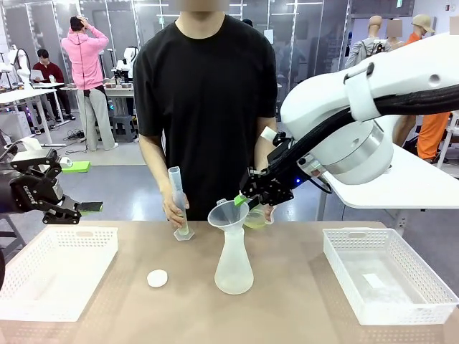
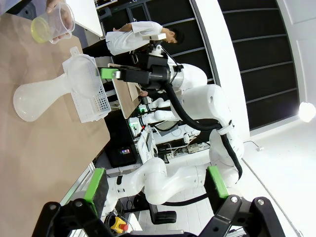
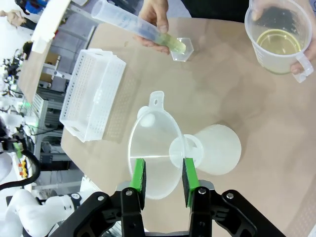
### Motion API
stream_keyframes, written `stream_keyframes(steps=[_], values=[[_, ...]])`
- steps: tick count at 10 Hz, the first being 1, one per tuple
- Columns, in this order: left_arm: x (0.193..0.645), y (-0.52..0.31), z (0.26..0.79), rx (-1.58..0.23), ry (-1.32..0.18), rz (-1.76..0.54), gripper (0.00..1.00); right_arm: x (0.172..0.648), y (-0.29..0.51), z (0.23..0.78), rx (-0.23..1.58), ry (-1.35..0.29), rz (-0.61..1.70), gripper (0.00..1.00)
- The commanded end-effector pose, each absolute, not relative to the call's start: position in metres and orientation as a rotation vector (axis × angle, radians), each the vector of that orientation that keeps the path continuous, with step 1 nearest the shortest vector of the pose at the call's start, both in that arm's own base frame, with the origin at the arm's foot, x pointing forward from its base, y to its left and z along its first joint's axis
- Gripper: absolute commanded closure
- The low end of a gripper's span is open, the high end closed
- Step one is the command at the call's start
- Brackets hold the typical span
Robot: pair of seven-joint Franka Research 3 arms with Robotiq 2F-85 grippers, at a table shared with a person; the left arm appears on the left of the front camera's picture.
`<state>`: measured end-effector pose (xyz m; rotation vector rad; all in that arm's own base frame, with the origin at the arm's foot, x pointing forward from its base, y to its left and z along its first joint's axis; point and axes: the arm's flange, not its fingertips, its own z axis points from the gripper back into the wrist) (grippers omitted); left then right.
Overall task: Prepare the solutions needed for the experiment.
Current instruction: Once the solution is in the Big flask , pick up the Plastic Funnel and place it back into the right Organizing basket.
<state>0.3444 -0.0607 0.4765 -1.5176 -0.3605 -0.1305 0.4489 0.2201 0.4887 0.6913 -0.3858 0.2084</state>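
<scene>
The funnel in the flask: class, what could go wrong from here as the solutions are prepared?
1. The right tool is part open around the funnel's rim; a slip or tug could tip the flask.
2. The person's beaker of yellow-green solution is held close beside that tool, so a pour may splash it or miss the funnel.

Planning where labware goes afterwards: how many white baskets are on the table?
2. One basket sits at the robot's left end of the table, the other basket at its right end.
</scene>
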Motion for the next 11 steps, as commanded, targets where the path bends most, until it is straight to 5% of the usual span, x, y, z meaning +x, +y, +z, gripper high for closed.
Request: stream_keyframes(steps=[1, 5, 11], values=[[0.343, -0.06, 0.478, -1.529, -0.357, -0.138, 0.0, 0.423, 0.198, 0.496, 0.753, -0.434, 0.133, 0.6], [0.343, -0.06, 0.478, -1.529, -0.357, -0.138, 0.0, 0.384, 0.119, 0.507, 0.885, -0.48, 0.009, 0.6], [0.343, -0.06, 0.478, -1.529, -0.357, -0.138, 0.0, 0.375, 0.018, 0.476, 1.238, -0.312, -0.165, 0.6]])
